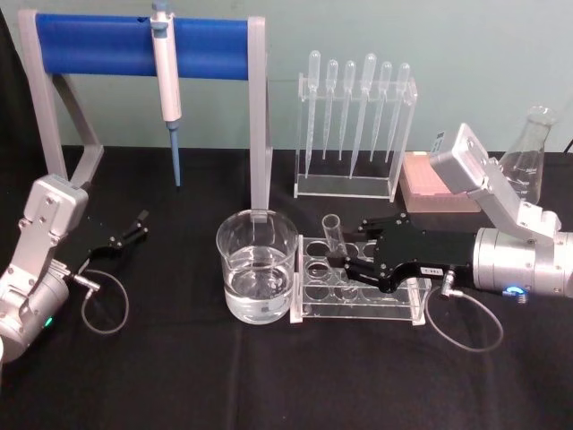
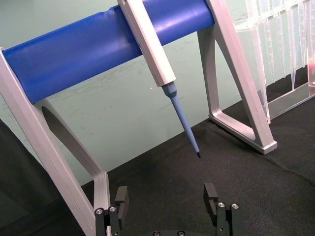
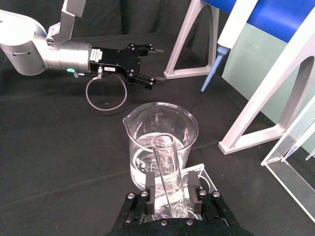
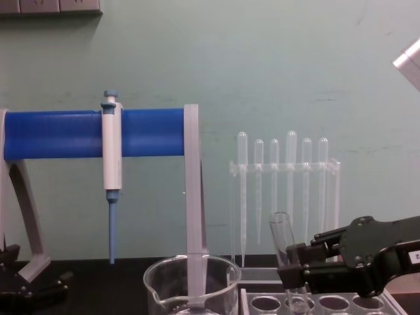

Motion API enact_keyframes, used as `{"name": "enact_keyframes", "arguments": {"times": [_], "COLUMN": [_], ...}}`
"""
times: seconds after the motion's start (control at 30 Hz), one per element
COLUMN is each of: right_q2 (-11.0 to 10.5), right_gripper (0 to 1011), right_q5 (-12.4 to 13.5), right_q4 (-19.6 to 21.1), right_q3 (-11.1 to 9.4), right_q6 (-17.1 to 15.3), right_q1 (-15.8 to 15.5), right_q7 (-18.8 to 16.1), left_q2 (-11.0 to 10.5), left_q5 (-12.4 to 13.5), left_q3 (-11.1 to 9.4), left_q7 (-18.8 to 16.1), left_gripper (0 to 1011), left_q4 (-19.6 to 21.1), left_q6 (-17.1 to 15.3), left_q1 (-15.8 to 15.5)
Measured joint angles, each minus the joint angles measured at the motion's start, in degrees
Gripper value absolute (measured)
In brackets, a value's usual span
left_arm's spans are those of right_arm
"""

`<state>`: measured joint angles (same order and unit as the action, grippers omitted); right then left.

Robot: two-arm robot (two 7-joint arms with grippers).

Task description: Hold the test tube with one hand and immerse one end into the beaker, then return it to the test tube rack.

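Note:
The test tube (image 1: 332,231) stands slightly tilted at the left end of a clear acrylic rack (image 1: 394,309), its open rim up. My right gripper (image 1: 345,258) reaches in from the right and is closing on the tube's middle. In the right wrist view the tube (image 3: 165,162) sits between the two fingers, with the beaker (image 3: 160,142) just beyond it. The beaker (image 1: 257,269) holds clear liquid and stands directly left of the rack. In the chest view the tube (image 4: 282,239) rises above the right gripper (image 4: 292,262). My left gripper (image 1: 134,228) rests open at the far left.
A grey stand with a blue bar (image 1: 134,45) carries a hanging micropipette (image 1: 166,81) behind the beaker. A rack of plastic pipettes (image 1: 354,134) stands behind the tube rack. A conical flask (image 1: 528,152) and a pink box (image 1: 430,193) sit at the back right.

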<state>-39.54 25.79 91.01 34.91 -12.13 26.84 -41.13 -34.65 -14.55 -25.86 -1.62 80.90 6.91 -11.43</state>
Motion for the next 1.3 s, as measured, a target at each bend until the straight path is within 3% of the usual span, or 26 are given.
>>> {"name": "enact_keyframes", "arguments": {"times": [0.13, 0.23, 0.77, 1.03, 1.3], "right_q2": [0.0, 0.0, 0.0, -2.2, -4.2], "right_gripper": [280, 243, 238, 238, 238], "right_q5": [0.0, 0.0, 0.1, 7.4, 12.1], "right_q4": [0.0, 0.0, 0.0, 3.2, 6.0], "right_q3": [0.0, 0.0, 0.0, -5.3, -7.9], "right_q6": [0.0, 0.0, 0.0, 0.7, 0.5], "right_q1": [0.0, 0.0, -0.1, -4.3, -6.0], "right_q7": [0.0, 0.1, 0.1, 1.7, 2.8], "left_q2": [0.0, 0.0, 0.0, 0.0, 0.0], "left_q5": [0.0, 0.0, 0.0, 0.0, 0.0], "left_q3": [0.0, 0.0, 0.0, 0.0, 0.0], "left_q7": [0.0, 0.0, 0.0, 0.0, 0.0], "left_gripper": [1000, 1000, 1000, 1000, 1000], "left_q4": [0.0, 0.0, 0.0, 0.0, 0.0], "left_q6": [0.0, 0.0, 0.0, 0.0, 0.0], "left_q1": [0.0, 0.0, 0.0, 0.0, 0.0]}}
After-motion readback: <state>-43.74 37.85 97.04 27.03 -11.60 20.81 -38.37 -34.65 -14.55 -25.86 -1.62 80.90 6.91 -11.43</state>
